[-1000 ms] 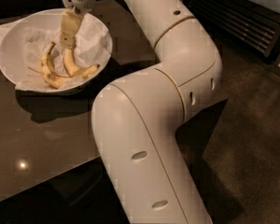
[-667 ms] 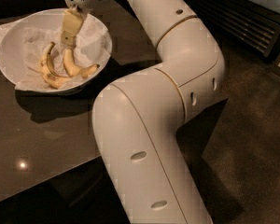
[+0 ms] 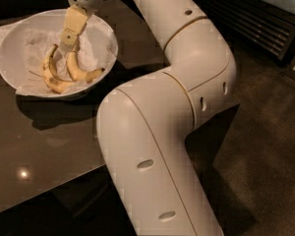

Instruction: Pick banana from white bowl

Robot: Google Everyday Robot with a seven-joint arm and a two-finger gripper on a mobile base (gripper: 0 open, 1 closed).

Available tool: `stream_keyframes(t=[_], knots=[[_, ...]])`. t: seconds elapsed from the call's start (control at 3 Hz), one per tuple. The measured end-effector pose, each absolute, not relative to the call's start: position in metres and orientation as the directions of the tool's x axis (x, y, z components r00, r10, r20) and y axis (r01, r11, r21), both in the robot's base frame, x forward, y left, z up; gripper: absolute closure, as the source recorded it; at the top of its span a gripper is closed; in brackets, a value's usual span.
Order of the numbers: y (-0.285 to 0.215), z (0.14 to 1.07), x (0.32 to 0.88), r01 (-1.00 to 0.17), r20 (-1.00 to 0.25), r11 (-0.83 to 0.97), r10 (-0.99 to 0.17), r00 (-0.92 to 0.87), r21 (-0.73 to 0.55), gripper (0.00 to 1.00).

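The banana [image 3: 82,73] lies inside the white bowl [image 3: 9,45], on the crumpled paper [image 3: 37,42] lining it, towards the side nearer the arm. One end points up to the bowl's middle and the other reaches out to the near rim. A thinner, more sharply bent banana [image 3: 50,75] lies just beside it on the left (the two look close enough to touch low down, though that is hard to tell). The gripper [image 3: 68,50] hangs down into the bowl from above, its tip at the upper end of the plumper banana. It has not closed on the fruit, but stands open.

The step in hand appears to be readying for the grasp, since the banana rests on the paper. The next move probably calls for a firm hold on that upper end alone, then a straight lift that leaves the thin banana and the paper behind. The bowl sits on a dark table [image 3: 49,141], with the white arm [image 3: 187,68] bending over it.
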State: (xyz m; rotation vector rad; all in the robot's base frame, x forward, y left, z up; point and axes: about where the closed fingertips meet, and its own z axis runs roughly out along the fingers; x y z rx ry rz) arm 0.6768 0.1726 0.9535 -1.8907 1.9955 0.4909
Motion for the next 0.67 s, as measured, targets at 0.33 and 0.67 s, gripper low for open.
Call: stream_keyframes(t=[0.33, 0.67], knots=[[0.1812, 0.9539, 0.6845, -0.998, -0.501, 0.06, -0.864, -0.047, -0.009, 0.0], [0.1854, 0.9553, 0.6853, -0.997, -0.499, 0.077, -0.865, -0.054, -0.026, 0.0]])
